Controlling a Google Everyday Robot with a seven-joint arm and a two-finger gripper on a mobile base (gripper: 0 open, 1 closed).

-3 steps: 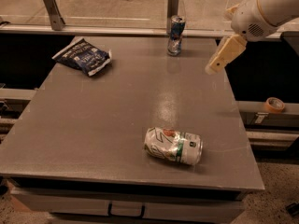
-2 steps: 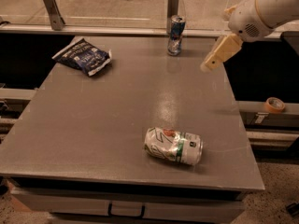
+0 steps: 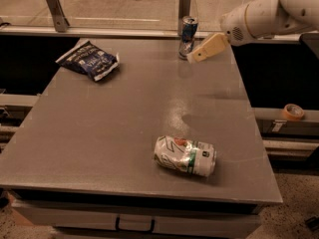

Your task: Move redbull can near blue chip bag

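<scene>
Jaws shifted left, now just right of redbull can (image 3: 188, 35).

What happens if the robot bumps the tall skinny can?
The redbull can stands upright and is tall and narrow, so it would probably tip easily. Its round side means it may then roll on the flat table. The gripper hovers close beside it.

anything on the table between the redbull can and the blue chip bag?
No, bare table between redbull can and blue chip bag in the camera view. The gripper sits at the can's other side, away from the bag.
</scene>
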